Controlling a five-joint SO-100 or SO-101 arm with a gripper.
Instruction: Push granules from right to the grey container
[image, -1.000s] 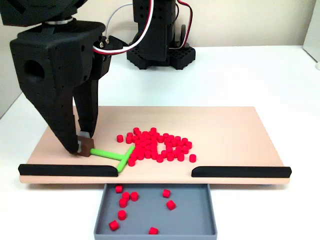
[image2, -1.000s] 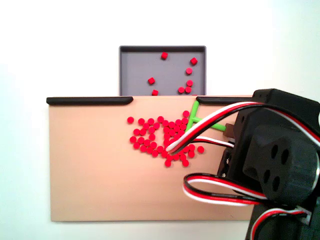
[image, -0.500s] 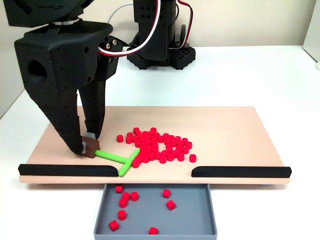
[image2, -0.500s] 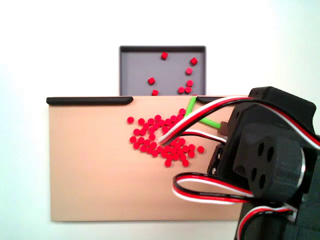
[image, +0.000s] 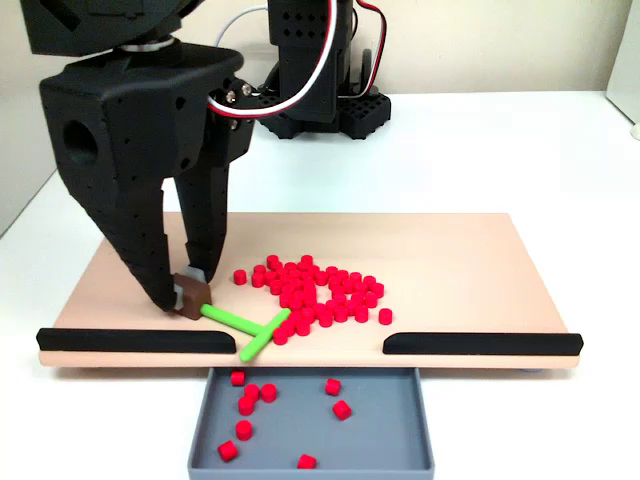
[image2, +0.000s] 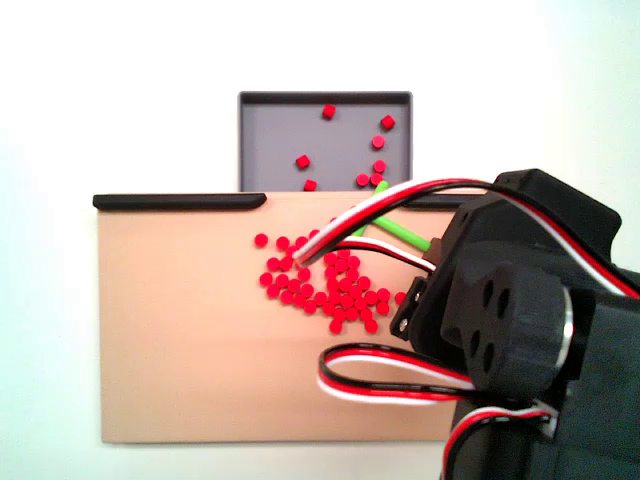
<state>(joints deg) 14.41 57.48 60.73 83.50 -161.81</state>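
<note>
Since one second ago, the green T-shaped stick has been swung toward the pile, and its cross bar is now pressed against the near left edge of the granules, as seen in a fixed view. The stick's brown end block is pinched between the tips of the gripper, so the jaws are closed on the stick. The long handle of the stick lies flat on the beige board and runs from the gripper on the left toward the pile on the right, a little toward the front edge. The cross bar is slanted, with its near end pointed at the gap between the two black bars. Most of the red granules are still heaped in the middle of the board. Only a few, about nine, are lying in the grey container, which sits just below the gap at the front. It is judged that the job is only a small part done, and most of the pile is left to be pushed.
</note>
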